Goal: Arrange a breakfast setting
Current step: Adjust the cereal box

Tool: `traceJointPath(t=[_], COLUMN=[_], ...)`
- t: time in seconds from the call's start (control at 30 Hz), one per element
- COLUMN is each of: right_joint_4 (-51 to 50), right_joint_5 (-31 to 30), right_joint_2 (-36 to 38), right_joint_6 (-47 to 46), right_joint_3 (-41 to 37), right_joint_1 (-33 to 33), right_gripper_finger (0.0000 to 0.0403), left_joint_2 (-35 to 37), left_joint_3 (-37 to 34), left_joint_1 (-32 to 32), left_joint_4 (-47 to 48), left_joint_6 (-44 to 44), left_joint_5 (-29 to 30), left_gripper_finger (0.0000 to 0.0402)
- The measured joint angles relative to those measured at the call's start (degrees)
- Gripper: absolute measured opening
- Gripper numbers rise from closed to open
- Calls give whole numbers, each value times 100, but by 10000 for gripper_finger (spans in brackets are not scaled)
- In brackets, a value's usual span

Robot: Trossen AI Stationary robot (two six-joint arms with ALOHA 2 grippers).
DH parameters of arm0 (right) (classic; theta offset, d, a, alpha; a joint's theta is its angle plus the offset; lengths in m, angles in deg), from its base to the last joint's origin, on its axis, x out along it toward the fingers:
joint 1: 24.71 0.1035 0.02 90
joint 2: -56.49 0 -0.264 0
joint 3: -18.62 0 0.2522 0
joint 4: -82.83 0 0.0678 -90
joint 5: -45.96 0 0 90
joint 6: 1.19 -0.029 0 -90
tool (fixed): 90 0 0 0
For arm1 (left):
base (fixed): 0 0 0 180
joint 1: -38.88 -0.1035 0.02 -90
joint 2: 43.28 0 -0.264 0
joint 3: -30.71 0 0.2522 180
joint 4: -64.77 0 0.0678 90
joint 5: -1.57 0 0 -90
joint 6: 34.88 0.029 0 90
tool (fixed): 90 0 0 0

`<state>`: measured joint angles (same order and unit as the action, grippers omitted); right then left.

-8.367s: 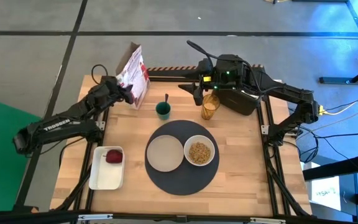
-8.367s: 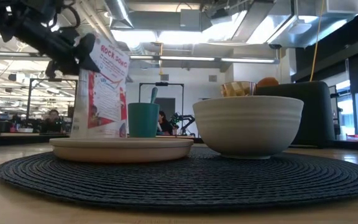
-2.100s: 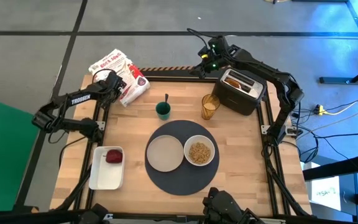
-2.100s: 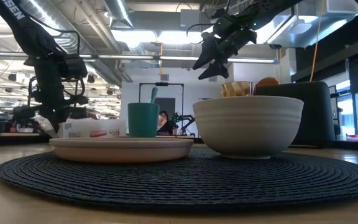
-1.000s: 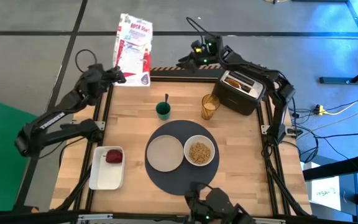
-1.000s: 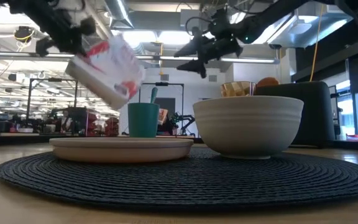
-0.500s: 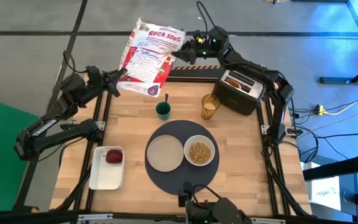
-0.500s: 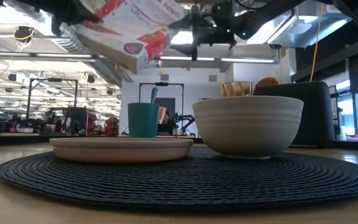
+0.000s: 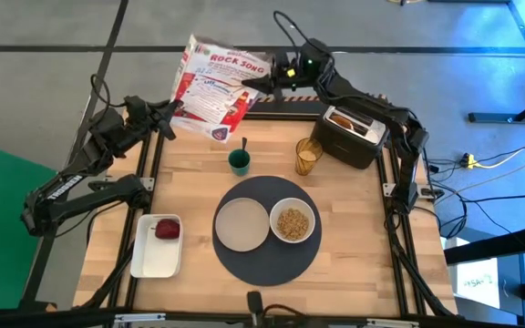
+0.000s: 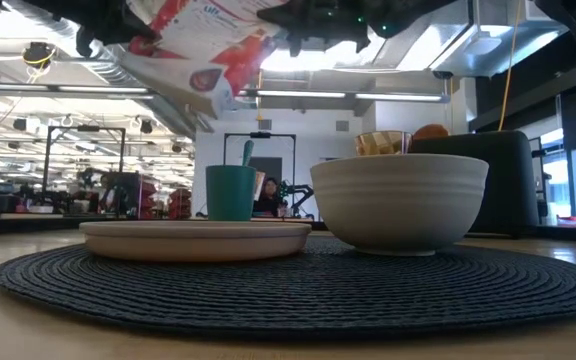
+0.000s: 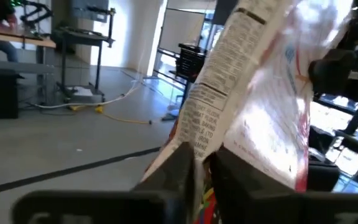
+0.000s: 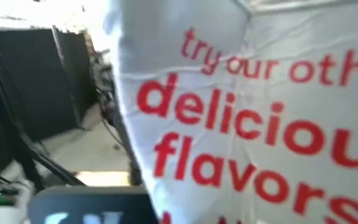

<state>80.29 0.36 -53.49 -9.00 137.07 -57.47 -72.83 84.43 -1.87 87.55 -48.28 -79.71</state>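
A white and red printed bag hangs in the air over the table's far left corner, face up and tilted. My left gripper is shut on its left side, my right gripper on its right side. Below, the dark round mat bears the beige plate and the white bowl. The green cup and the amber glass stand behind the mat. The red fruit lies in a white tray. My left gripper pinches the bag's side edge between its two fingers, coming level from the table's left side. The bag is lifted clear and rises slanting away from the fingers. My right gripper is at the bag's right edge, reaching level from the table's right. The bag itself fills the right wrist view and hides the place of contact.
A black toaster with a toasted round in its slot stands at the far right. The bag hangs well above the cup and the plate. Bare wood lies along the near edge and the right side.
The bag stood upright near the table's far left corner in my left gripper; it has tipped over, face up, and swung toward the table's right. My right gripper, open a second ago, has gone toward the table's left and up to the bag's right edge.
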Motion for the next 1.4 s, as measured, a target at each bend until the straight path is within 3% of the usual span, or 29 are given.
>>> traceJointPath(t=[0.23, 0.4, 0.67, 1.13, 1.27, 1.4], right_joint_4=[-753, -1495, -1878, -2490, -2498, -2484], right_joint_5=[-183, -364, -747, -639, -654, -678], right_joint_2=[-7, -13, -13, -52, -52, -52], right_joint_6=[1536, 2474, 3249, 3538, 3540, 3560], right_joint_3=[411, 940, 1081, 1083, 1083, 1083], right_joint_1=[107, 114, 123, 129, 127, 119], right_gripper_finger=[5, 2, 1, 0, 0, 8], left_joint_2=[32, 28, -671, -2826, -3207, -3342], left_joint_3=[76, 538, 1838, 3594, 3908, 4048], left_joint_1=[2, 7, 9, 11, 28, 21], left_joint_4=[-30, -57, -102, 525, 880, 953], left_joint_6=[29, 61, 282, 2171, 2686, 2734], left_joint_5=[-318, -690, -1527, -2526, -2575, -2433], left_gripper_finger=[169, 236, 285, 273, 210, 92])
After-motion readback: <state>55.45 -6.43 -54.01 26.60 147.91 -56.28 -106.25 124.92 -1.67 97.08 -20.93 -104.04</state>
